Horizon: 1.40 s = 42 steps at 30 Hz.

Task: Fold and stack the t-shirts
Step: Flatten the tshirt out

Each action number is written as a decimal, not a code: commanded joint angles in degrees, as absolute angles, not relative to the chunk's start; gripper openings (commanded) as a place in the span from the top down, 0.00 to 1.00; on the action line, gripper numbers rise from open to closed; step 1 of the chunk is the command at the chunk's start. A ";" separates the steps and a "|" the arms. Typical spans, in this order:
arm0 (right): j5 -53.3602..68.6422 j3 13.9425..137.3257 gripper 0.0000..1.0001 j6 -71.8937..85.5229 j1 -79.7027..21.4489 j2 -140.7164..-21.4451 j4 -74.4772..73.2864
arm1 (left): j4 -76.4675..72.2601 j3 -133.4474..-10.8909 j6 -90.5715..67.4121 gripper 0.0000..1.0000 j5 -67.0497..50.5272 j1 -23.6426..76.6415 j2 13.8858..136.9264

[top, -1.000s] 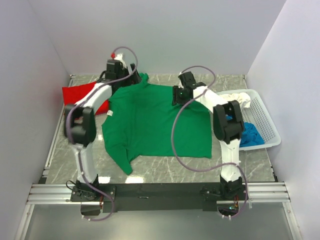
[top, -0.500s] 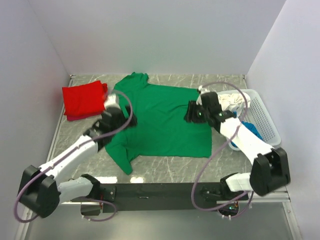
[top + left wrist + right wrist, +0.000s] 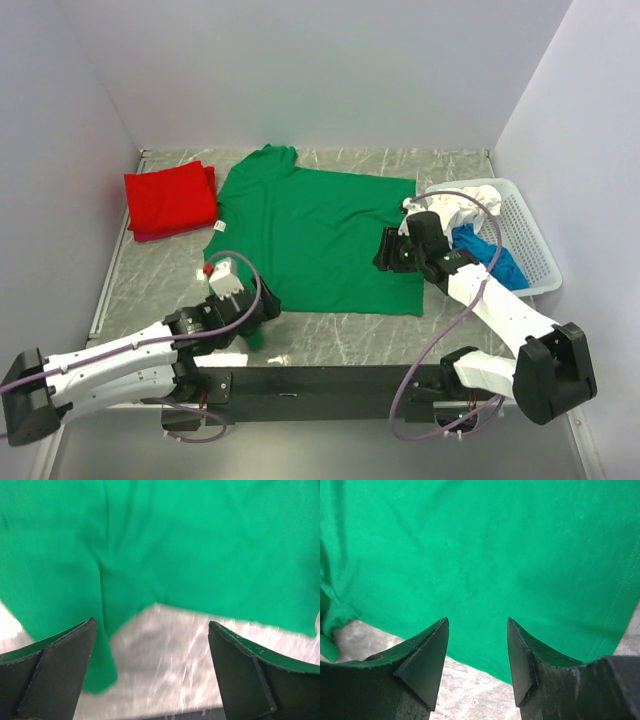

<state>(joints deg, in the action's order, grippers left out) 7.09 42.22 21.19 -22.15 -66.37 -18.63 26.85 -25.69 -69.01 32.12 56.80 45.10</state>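
Note:
A bright green t-shirt lies spread flat on the marble table, neck toward the left with a small white label. My left gripper hovers open over its near-left sleeve; in the left wrist view the sleeve tip lies by the left finger, and the left gripper holds nothing. My right gripper stands open above the shirt's right part; in the right wrist view the right gripper has green cloth below it. A folded red t-shirt rests at the back left.
A white lattice basket at the right holds a white shirt and a blue shirt. White walls close in the back and both sides. Bare marble shows left of the green shirt, and the black rail runs along the near edge.
The left arm swung from the shirt's far-left corner down to its near-left sleeve. The right arm drew back from the shirt's far middle toward its right side. The green shirt now lies uncovered.

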 commanded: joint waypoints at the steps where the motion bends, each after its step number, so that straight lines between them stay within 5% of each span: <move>1: 6.94 41.13 0.43 21.18 -22.50 -67.06 -14.95 | 33.21 -26.18 -82.94 0.01 37.26 63.09 45.00; 7: 6.94 40.96 0.43 20.92 -22.50 -70.05 -13.54 | 42.71 -29.97 -90.87 0.01 38.85 70.92 48.16; 30: 7.12 41.39 0.43 20.83 -22.59 -73.39 -12.83 | 44.31 -20.92 -94.39 0.11 27.68 71.89 43.41; 42: 7.73 41.31 0.43 20.74 -22.50 -72.95 -12.83 | 41.49 -21.18 -93.26 0.26 30.32 71.89 50.00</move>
